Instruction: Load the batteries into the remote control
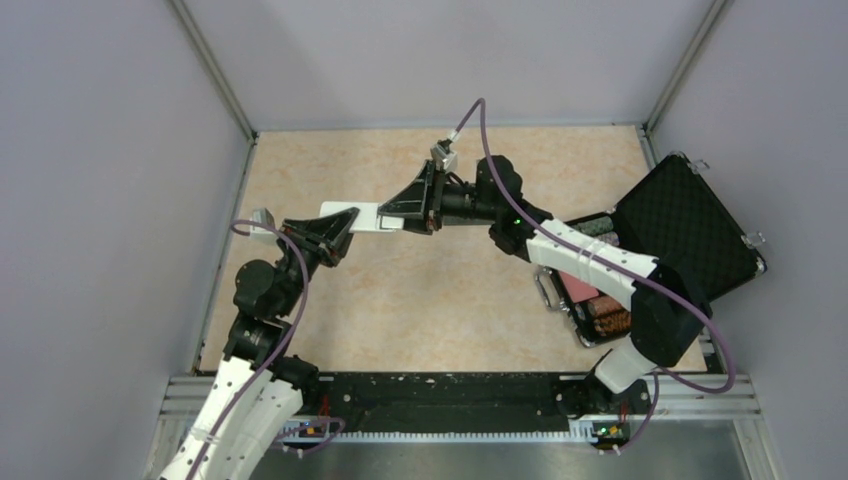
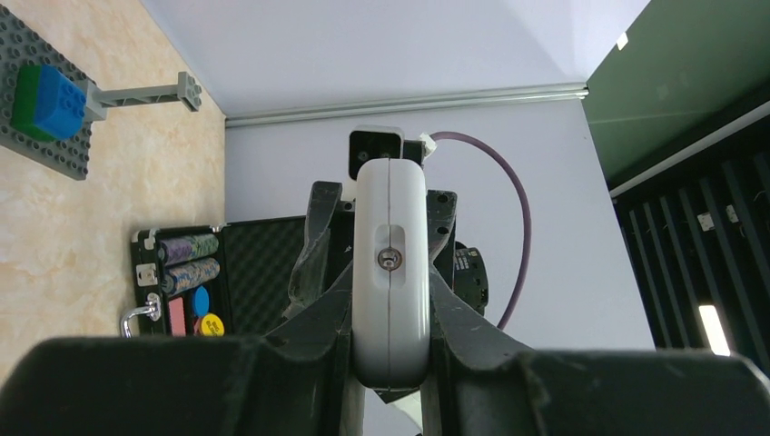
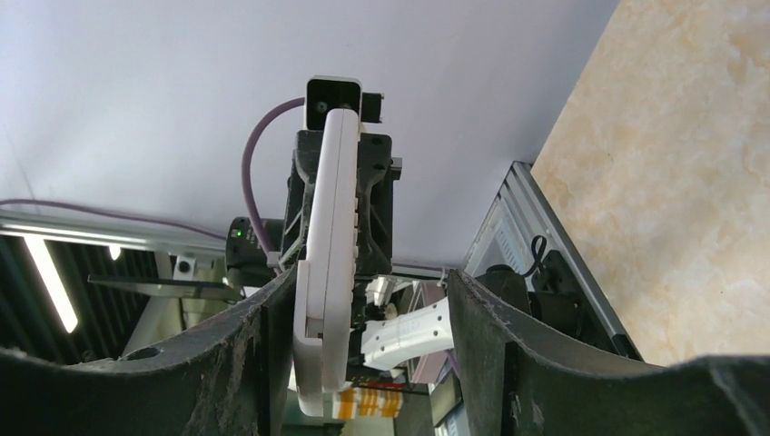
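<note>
Open chip case (image 1: 690, 225) (foam-lined lid)

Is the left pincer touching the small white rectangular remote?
Touching. The left wrist view shows the left pincer squeezing the white remote from both sides, no gap.

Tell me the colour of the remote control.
The remote control is white; clearest in the left wrist view, where its end faces the camera.

- Soft, even overhead light; table (image 1: 450, 300) bright, shadows faint.
- One strip lamp (image 2: 713, 329) glares at wrist views' edges.
- White remote control (image 2: 390, 263) sharp; close foreground dark, blurred.
</note>
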You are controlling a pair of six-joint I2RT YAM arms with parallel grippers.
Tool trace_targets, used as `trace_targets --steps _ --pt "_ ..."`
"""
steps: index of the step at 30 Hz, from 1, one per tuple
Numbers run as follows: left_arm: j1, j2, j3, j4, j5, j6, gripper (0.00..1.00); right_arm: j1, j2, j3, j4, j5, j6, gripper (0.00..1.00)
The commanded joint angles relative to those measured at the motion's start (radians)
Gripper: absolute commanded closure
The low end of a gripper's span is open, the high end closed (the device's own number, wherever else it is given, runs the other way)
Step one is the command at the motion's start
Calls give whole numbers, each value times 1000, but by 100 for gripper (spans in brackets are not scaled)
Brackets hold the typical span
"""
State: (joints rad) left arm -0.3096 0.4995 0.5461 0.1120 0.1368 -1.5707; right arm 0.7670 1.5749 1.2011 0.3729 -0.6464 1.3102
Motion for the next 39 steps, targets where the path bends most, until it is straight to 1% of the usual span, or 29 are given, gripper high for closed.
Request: trace_targets --steps 1,12,24,35,39 --pt "-3 -10 -3 64 -9 -9 100 -11 -61 -13 65 14 26 41" --pt "-3 -12 -11 75 -8 -24 100 -14 -47 -11 51 15 12 45" --pt "-3 23 -16 144 20 -48 100 -10 -15 -1 31 -17 -16 54" --pt "-3 47 -22 203 41 -85 100 3 6 -2 34 -2 -29 57" --pt "-3 50 -19 205 47 -83 100 3 15 18 -17 -2 -60 59"
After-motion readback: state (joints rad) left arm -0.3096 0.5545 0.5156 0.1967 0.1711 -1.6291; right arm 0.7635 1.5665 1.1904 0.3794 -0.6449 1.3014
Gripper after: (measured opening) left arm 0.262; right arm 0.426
